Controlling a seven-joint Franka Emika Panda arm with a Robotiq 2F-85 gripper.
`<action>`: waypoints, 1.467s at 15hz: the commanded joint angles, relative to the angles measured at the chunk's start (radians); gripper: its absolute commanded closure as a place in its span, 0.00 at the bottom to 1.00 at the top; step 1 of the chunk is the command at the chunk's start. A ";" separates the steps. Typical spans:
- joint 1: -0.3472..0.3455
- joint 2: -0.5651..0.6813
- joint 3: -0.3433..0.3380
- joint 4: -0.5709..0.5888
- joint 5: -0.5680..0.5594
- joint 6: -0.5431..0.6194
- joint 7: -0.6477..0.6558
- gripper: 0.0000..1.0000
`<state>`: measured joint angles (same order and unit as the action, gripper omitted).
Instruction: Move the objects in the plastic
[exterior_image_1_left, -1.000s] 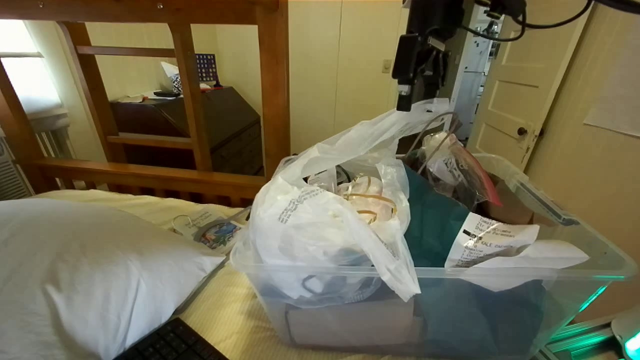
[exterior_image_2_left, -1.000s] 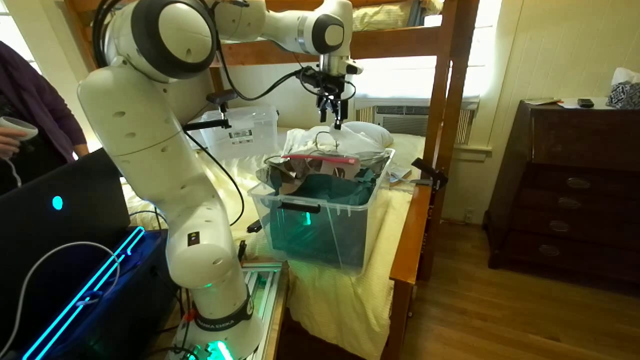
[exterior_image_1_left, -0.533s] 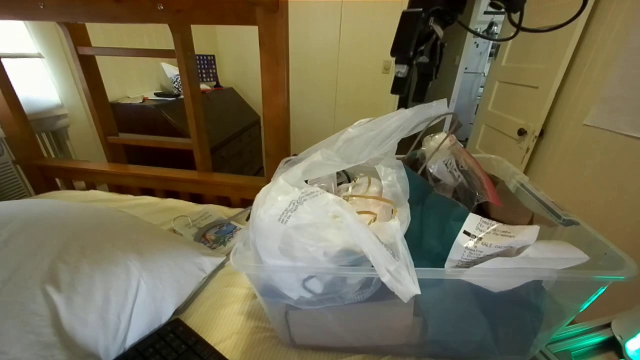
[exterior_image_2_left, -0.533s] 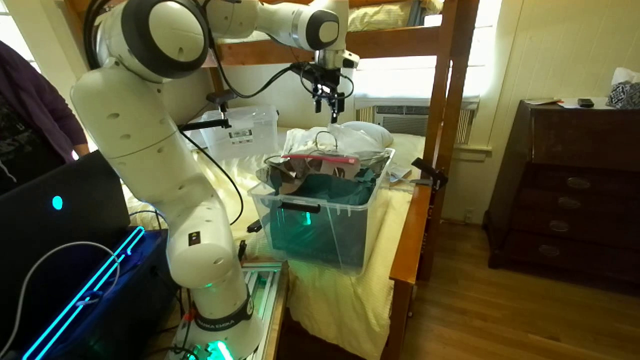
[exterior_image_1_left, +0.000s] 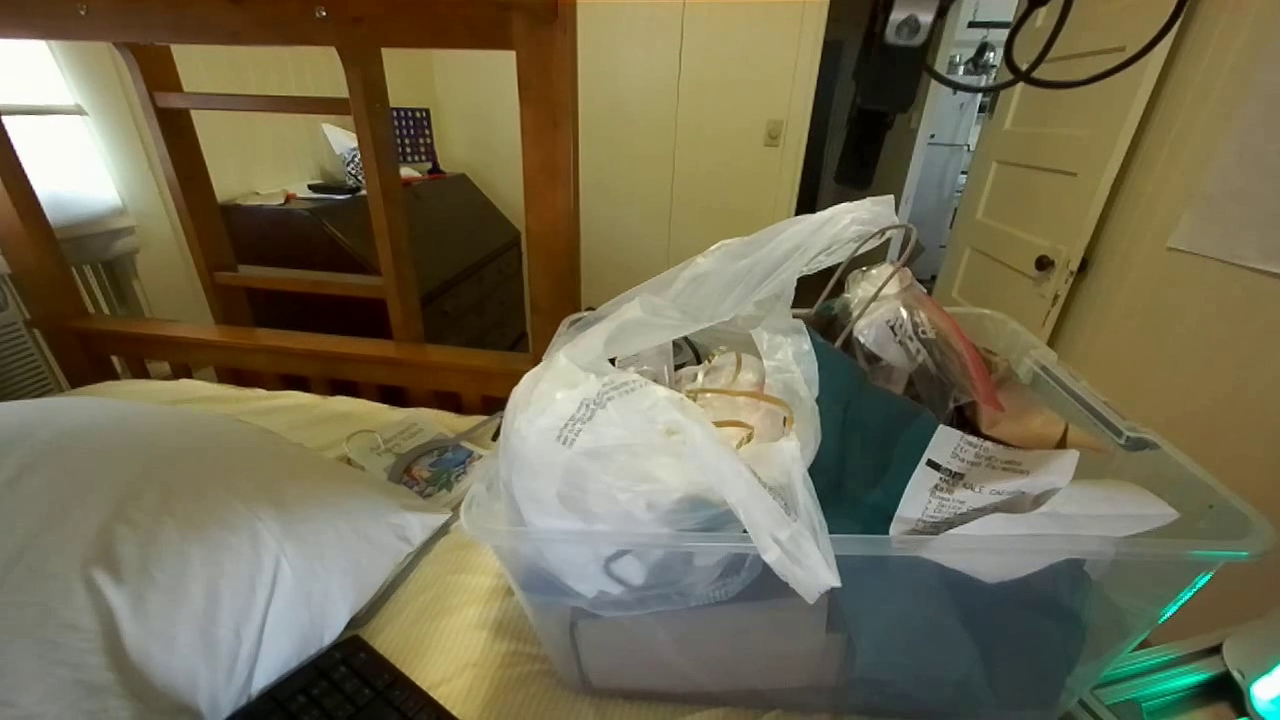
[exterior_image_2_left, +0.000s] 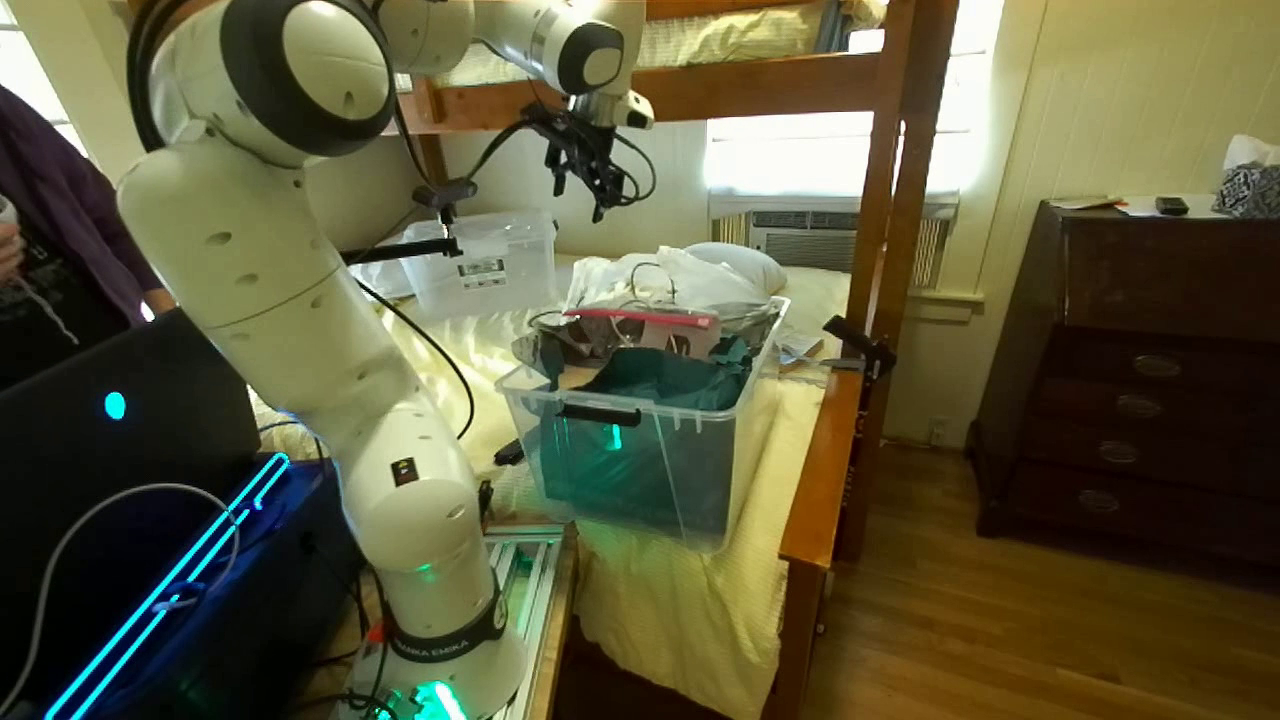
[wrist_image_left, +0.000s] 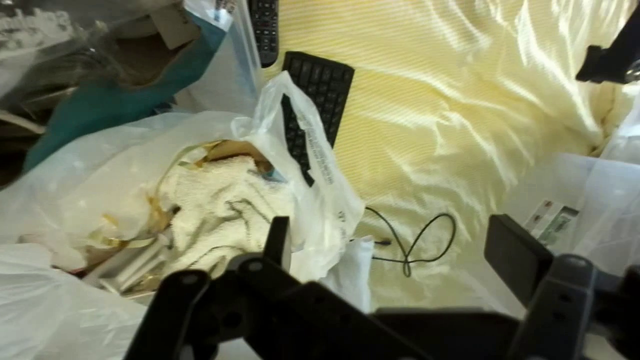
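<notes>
The white plastic shopping bag (exterior_image_1_left: 640, 450) sits in one end of the clear storage tub (exterior_image_1_left: 1195, 546), a handle (exterior_image_1_left: 790, 540) drooping over the side. Teal fabric (exterior_image_1_left: 865, 440), a red-edged zip bag (exterior_image_1_left: 905, 345) and a receipt (exterior_image_1_left: 985, 485) crowd in beside it. A pillow (exterior_image_1_left: 200, 540) and keyboard (exterior_image_1_left: 340, 690) lie on the bed (exterior_image_1_left: 480, 595); a second tub (exterior_image_2_left: 500, 255) stands well apart. The claw (wrist_image_left: 397, 245) hangs over the bed, fingers (wrist_image_left: 517, 260) spread wide.

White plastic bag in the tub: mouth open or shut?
Open: the wrist view looks into the bag, showing pale cloth inside.
</notes>
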<state>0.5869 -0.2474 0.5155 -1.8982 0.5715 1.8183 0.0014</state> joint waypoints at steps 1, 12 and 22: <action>0.007 0.002 0.002 0.003 0.016 -0.003 -0.025 0.00; 0.054 0.124 0.073 -0.116 0.042 0.193 -0.164 0.00; 0.092 0.248 0.122 -0.151 -0.055 0.427 -0.199 0.01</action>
<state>0.6715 -0.0254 0.6295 -2.0415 0.5723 2.1907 -0.2042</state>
